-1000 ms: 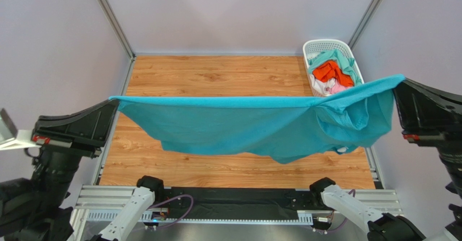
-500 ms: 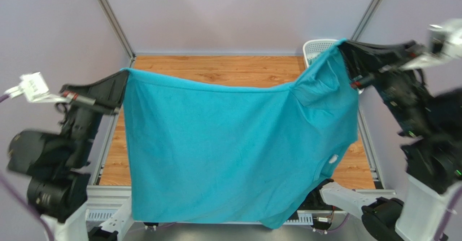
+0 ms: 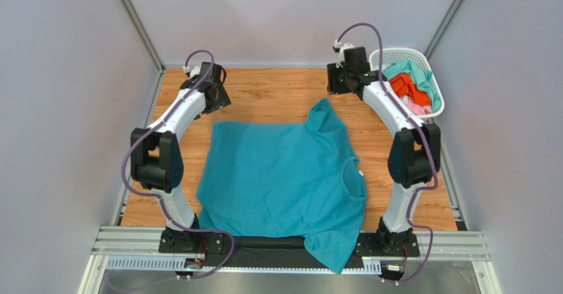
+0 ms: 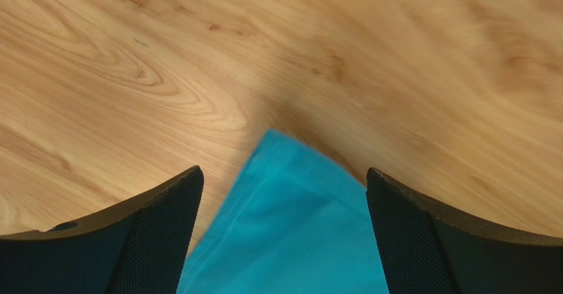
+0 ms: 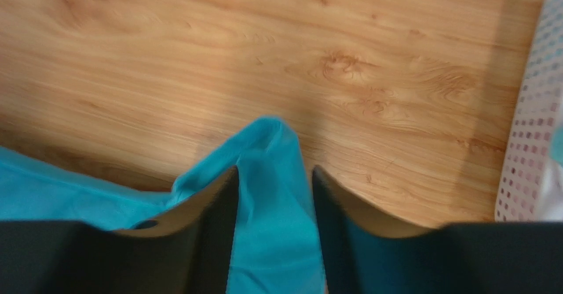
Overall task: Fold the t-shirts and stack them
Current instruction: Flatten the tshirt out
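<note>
The teal-blue t-shirt [image 3: 277,175] is lying spread out in the middle of the wooden tabletop [image 3: 264,86]. It is lying sideways, with its neck opening and the small white neck label [image 3: 360,174] facing the right edge and its hem facing the left edge. One sleeve is pointing toward the far edge, while the other is drooping over the near edge between the two arm bases. The left claw [image 4: 283,172] is hovering near the far left corner. It is released, with its fingers [image 4: 158,228] spread wide, and a corner of the teal fabric is resting flat on the wood below the gap between them. The right claw [image 5: 274,168] is hovering by the far edge, just beside the basket. It too is released, though its fingers [image 5: 205,234] are standing closer together, and the tip of the far sleeve is showing on the wood beneath them. The white plastic lattice basket [image 3: 406,51] is sitting at the far right corner. It is holding a bundle of other shirts: a mint-green one [image 3: 416,69] toward the back, an orange one [image 3: 403,86] in the middle, and a pale pink one [image 3: 415,108] toward the front.
</note>
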Controlling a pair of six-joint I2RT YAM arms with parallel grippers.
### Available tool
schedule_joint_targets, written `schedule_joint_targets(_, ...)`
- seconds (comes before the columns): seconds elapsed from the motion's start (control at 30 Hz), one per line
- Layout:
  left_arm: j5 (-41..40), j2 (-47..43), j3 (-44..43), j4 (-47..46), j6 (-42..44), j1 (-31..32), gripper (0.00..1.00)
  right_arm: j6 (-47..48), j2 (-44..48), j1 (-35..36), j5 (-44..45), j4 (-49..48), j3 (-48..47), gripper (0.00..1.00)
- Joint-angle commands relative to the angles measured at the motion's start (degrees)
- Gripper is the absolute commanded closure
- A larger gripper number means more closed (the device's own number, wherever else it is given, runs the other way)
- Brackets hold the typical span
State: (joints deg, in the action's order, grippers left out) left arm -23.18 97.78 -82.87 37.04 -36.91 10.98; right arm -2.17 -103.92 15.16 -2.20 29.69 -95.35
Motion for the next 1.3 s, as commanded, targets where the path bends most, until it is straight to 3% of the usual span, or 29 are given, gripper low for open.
schedule_joint_targets(0.0,-2.8,5.8,-8.2,7.9,-0.5,-1.2,0.00,-1.3,-5.1,0.0,-2.9,1.1,-7.2,0.49)
schedule_joint_targets(0.03,-2.1,6.6,-9.1,8.5,-0.4,-1.2,0.00,-1.0,-7.8,0.0,-3.2,3.2,-9.2,0.05)
schedule_joint_targets(0.07,-1.1,6.9,-9.1,8.4,-0.1,-1.2,0.00,-1.2,-8.7,0.0,-3.3,7.3,-12.3,0.00)
schedule_joint_targets(0.13,0.1,6.1,-8.4,8.5,0.3,-1.2,0.00,-2.8,-8.9,0.0,-1.6,10.3,-13.3,0.00)
schedule_joint_targets(0.33,8.0,-2.1,0.8,7.5,0.3,-1.1,0.00,-7.1,1.8,0.2,-5.0,9.7,0.4,0.00)
schedule_joint_targets(0.4,12.5,-6.4,6.6,5.1,0.0,-0.9,0.00,-8.0,4.9,0.7,-7.3,7.5,7.5,0.00)
schedule_joint_targets(0.57,21.1,-13.3,18.5,-4.1,-1.1,-0.9,0.00,-7.8,9.4,1.6,-10.4,4.2,14.2,0.00)
schedule_joint_targets(0.63,25.1,-14.2,20.8,-5.6,-1.6,-0.6,0.00,-8.7,7.7,1.7,-10.5,4.8,13.4,0.00)
schedule_joint_targets(0.83,26.8,-14.5,25.6,-7.4,-1.3,-0.3,0.00,-7.2,0.4,3.5,-9.5,5.3,9.2,0.00)
schedule_joint_targets(1.0,25.4,-16.7,31.2,-10.1,-1.7,-0.3,0.00,-6.7,-9.4,5.9,-4.8,8.7,-1.9,0.02)
schedule_joint_targets(1.27,23.3,-18.9,34.8,-10.1,-0.9,-0.3,0.00,-5.5,-24.4,8.0,5.3,13.1,-17.3,0.29)
